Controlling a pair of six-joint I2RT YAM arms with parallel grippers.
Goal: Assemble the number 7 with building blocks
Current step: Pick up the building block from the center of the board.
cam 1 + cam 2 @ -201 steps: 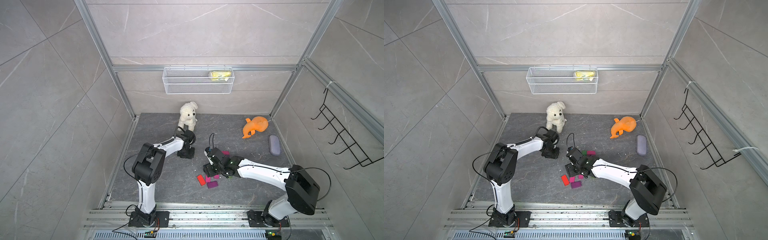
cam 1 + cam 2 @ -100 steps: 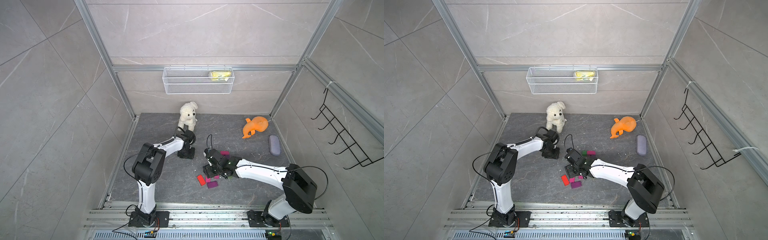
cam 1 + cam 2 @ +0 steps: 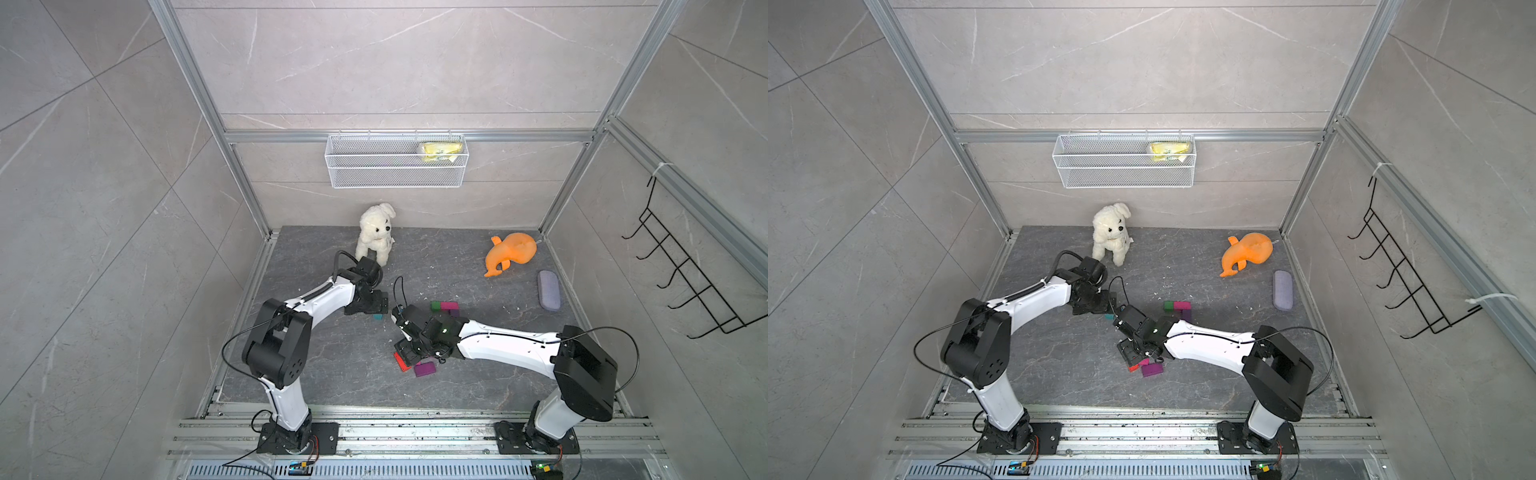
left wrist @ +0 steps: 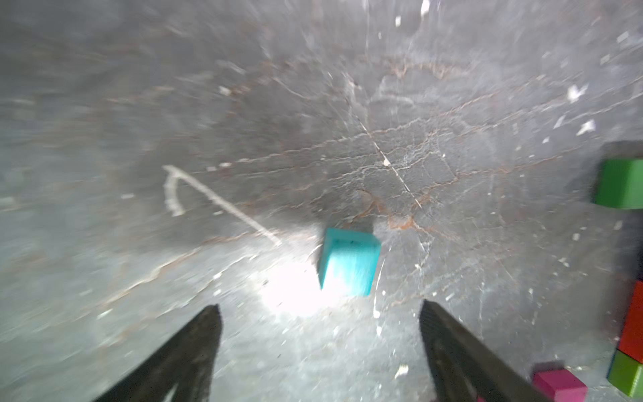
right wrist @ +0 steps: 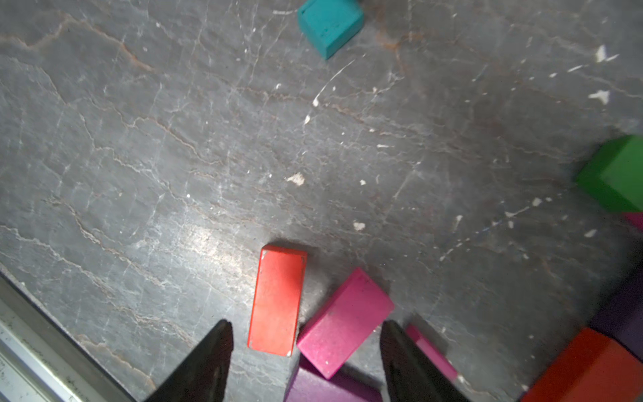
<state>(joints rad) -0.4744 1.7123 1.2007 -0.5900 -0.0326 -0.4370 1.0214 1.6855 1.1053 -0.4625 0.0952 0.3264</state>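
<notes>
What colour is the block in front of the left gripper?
The block is teal, clearest in the left wrist view.

A lone block lies left of the block cluster, plush dog behind, case far right.

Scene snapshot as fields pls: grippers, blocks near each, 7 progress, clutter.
left gripper: open, empty; teal block lies free ahead
right gripper: open, above red block and magenta block
magenta block: tilted, resting on purple block
number 7: no finished figure visible
clutter: plush dog, orange toy, grey case
</notes>
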